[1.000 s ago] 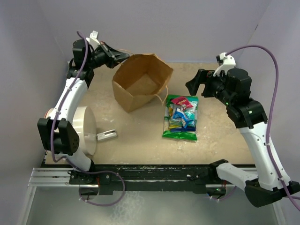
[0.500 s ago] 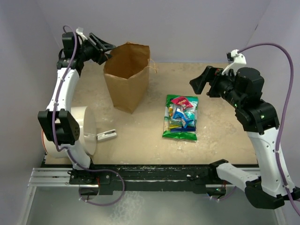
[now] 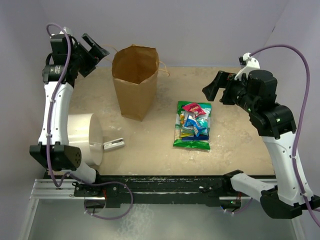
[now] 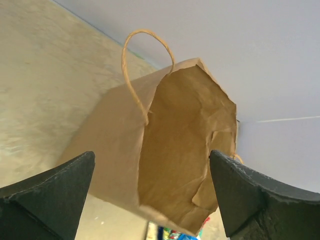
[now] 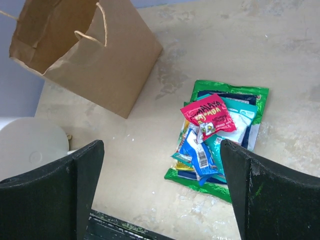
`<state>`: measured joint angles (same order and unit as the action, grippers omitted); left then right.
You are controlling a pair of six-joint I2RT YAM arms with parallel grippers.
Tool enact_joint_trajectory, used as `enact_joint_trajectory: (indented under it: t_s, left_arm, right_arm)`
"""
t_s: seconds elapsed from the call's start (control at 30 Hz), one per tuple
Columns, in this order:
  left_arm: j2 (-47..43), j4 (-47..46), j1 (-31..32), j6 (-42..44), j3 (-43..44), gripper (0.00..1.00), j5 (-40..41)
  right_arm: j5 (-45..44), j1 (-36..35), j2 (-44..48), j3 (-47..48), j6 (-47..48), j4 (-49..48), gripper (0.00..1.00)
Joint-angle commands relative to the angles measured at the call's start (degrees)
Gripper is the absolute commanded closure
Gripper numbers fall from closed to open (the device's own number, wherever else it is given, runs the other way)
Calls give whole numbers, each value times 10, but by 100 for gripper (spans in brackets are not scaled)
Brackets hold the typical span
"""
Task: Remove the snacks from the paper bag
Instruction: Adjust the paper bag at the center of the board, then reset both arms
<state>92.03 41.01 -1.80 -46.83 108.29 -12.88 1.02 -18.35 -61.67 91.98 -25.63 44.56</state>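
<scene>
Standing upright at eleven o'clock, the paper bag looks emptied (no packet shows inside), snacks piled at its four o'clock, left gripper and right gripper both spread wide, holding nothing, so backing clear seems next.

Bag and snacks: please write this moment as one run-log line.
bag: upright, unheld | snacks: piled right of bag | left gripper: open, empty | right gripper: open, empty

The overhead camera is looking down from the near edge; the left wrist camera is facing the paper bag closely; the right wrist camera is viewing bag and snacks from higher up
</scene>
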Motion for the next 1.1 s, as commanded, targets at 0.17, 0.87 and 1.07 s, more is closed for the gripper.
enact_joint_trajectory:
  t_s: [0.17, 0.87, 1.07]
  left_arm:
    - [-176, 2, 78, 245, -62, 1, 86]
    - [-521, 0, 120, 331, -141, 1, 45]
    - [-526, 7, 120, 335, -137, 1, 63]
  right_arm:
    - [-83, 1, 5, 77, 44, 69, 1]
    - [-105, 1, 121, 166, 158, 47, 0]
    - [-101, 1, 131, 147, 145, 45, 0]
